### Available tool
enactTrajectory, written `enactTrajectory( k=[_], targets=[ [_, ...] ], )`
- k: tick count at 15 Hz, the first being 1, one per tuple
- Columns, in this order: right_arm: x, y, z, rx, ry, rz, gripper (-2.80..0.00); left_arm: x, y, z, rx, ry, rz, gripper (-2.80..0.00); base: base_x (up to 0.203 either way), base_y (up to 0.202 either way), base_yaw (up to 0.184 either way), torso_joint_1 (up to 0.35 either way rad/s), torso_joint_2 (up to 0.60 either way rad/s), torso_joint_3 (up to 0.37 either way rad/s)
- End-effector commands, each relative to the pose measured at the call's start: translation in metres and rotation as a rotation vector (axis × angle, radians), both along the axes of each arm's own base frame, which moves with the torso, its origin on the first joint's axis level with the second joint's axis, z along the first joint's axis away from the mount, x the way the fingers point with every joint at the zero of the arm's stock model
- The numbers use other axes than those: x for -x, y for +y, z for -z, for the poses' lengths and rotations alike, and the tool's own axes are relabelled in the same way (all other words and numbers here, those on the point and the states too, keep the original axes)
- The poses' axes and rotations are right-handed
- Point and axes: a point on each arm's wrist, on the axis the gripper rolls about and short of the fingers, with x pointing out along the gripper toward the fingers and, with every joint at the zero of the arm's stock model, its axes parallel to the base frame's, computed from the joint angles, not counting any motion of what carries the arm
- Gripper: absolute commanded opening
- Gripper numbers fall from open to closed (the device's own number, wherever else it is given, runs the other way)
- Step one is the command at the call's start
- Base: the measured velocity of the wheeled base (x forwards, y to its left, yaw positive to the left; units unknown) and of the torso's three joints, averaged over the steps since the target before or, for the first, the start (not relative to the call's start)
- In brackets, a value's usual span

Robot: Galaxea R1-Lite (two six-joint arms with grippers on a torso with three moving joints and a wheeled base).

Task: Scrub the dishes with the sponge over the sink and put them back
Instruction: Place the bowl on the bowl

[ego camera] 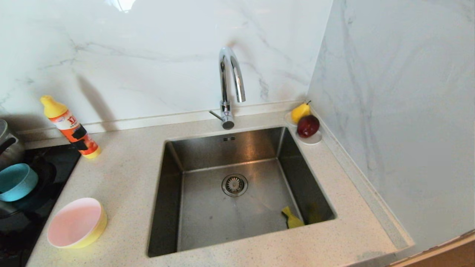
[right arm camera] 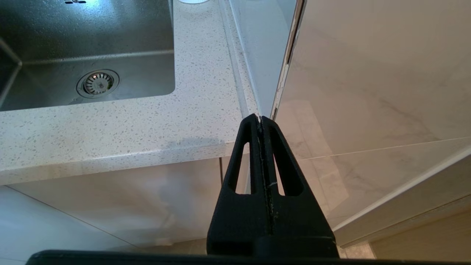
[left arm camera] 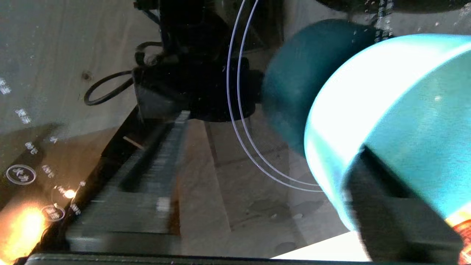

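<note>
One finger (left arm camera: 397, 213) of the left gripper (left arm camera: 279, 191) sits inside the light blue bowl (left arm camera: 404, 110), the other outside on the black cooktop (ego camera: 44, 178); whether they pinch, I cannot tell. A shallow rim bite could slip. Right gripper (right arm camera: 260, 118) hangs pressed together. Sponge (ego camera: 292, 218) lies in the sink (ego camera: 207, 215).

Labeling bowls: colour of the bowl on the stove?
Light blue bowl, clearest in the head view.

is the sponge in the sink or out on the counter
In the sink: the sponge lies on the basin floor in the near right corner, away from the drain strainer.
</note>
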Motion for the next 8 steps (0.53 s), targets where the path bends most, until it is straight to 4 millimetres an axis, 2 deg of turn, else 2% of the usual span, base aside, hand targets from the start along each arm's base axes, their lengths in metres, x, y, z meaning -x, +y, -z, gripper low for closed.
enactTrajectory(
  k=[1, 8],
  targets=[
    [-0.0001, 0.0, 0.0, 0.0, 0.001, 0.0, -2.8, 0.0, 0.0004, -0.0001, 0.005, -0.001, -0.002, -2.8, 0.0, 0.0, 0.0, 0.0, 0.0, 0.0],
    [-0.0001, 0.0, 0.0, 0.0, 0.001, 0.0, -2.8, 0.0009, -0.0009, -0.0015, 0.014, 0.006, -0.003, -2.8, 0.0, 0.0, 0.0, 0.0, 0.0, 0.0]
  ],
)
